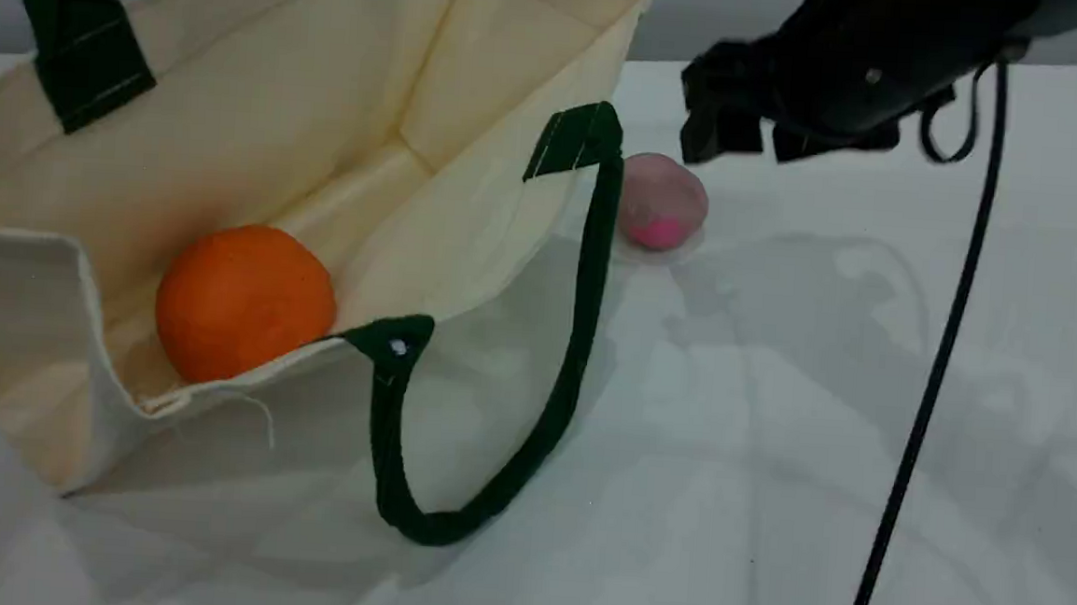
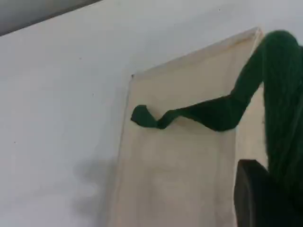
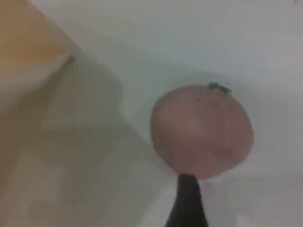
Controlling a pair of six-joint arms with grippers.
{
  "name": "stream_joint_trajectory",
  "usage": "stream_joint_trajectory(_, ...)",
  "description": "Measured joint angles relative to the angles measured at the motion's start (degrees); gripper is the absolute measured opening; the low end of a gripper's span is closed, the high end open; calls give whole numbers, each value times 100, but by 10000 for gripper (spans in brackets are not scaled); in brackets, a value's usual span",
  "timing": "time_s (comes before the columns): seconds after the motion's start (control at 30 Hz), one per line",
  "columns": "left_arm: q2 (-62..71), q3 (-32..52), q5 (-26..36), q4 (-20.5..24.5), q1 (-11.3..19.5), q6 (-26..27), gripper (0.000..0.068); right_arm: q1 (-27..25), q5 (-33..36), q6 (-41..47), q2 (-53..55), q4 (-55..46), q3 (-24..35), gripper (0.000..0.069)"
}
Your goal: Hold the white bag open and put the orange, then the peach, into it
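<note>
The white bag (image 1: pixel 259 126) stands open on the table's left side, and the orange (image 1: pixel 244 303) rests inside it on the bottom. One green handle (image 1: pixel 78 40) rises out of the top edge of the scene view. The other handle (image 1: pixel 573 342) droops onto the table. In the left wrist view the same green strap (image 2: pixel 284 109) runs down to my left gripper's fingertip (image 2: pixel 255 198), which is shut on it. The pink peach (image 1: pixel 661 202) lies on the table right of the bag. My right gripper (image 1: pixel 759 140) hovers open just above and behind the peach (image 3: pixel 202 130), with its fingertips still short of it.
A black cable (image 1: pixel 926 392) hangs from the right arm down across the right side of the white table (image 1: pixel 773 448). The drooping bag handle lies between the bag's mouth and the peach.
</note>
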Motion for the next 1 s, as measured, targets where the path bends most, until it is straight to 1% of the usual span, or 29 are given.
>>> stream_joint_trajectory(0.1, 5, 0, -93, -130, 0, -9, 65, 0, -70, 0, 262, 12, -255, 503)
stream_joint_trajectory(0.23, 5, 0, -132, -270, 0, -7, 65, 0, 0, 0, 312, 17, -502, 503)
stream_joint_trajectory(0.33, 5, 0, -137, -265, 0, -7, 65, 0, 166, 0, 330, 17, -557, 503)
stream_joint_trajectory(0.57, 5, 0, -91, -270, 0, -7, 65, 0, 288, -1, 704, 17, -772, 503)
stream_joint_trajectory(0.9, 5, 0, -68, -270, 0, -13, 65, 11, 410, 0, 1253, 27, -1259, 503)
stream_joint_trajectory(1.0, 5, 0, -68, -270, 0, -11, 65, 11, 413, 0, 1370, 36, -1287, 503)
